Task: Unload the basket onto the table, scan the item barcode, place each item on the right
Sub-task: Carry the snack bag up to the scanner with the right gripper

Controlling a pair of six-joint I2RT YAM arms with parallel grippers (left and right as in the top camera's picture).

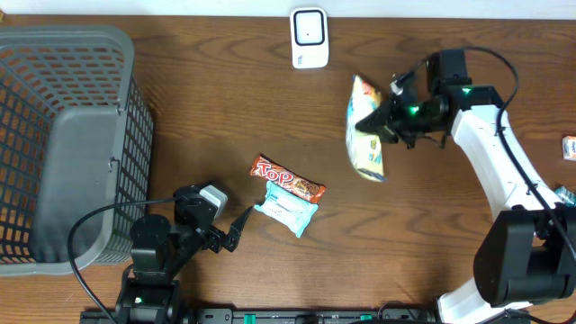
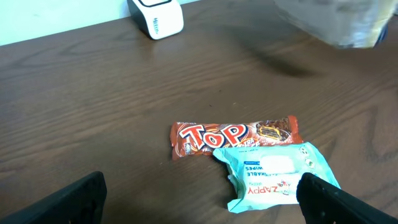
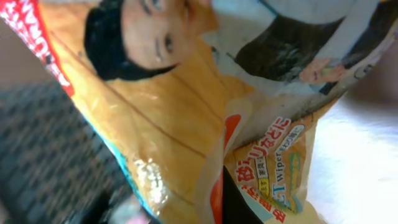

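"TOP" on bar (image 2: 235, 137), "ZAPPY" on packet (image 2: 278, 176)

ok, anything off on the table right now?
Nothing spilled or damaged. Only quirk: the wipes pack overlaps the lower edge of the Top bar mid-table, so they touch. The yellow bag hangs from the shut right tool near the scanner, as expected.

soft, even indoor light on dark wood
overhead view sharp; the packet (image 2: 336, 22) blurs in the left wrist view and casts a faint shadow on the table (image 2: 93, 93).
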